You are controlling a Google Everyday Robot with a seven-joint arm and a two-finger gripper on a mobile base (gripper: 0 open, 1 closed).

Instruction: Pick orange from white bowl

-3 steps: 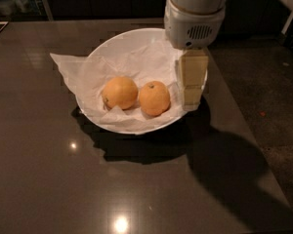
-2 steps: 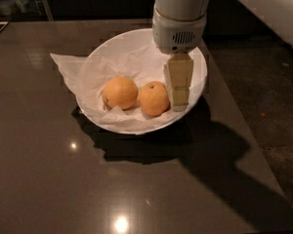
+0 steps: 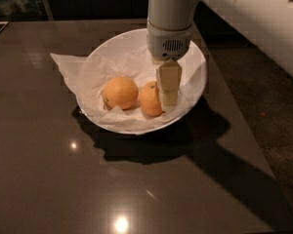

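The white bowl stands on the dark table, lined with crumpled white paper. Two fruits lie in it. The orange, of deeper colour, is the right one. The paler yellowish-orange fruit lies to its left, touching or nearly touching it. My gripper hangs down from the white arm into the bowl and covers the right side of the orange. Whether it touches the orange I cannot tell.
The glossy dark table carries the bowl; its right edge runs diagonally, with dark floor beyond. The white arm reaches in from the upper right above the bowl.
My gripper has moved left inside the bowl, from beside the orange to over its right side. The fruits and bowl have not moved.
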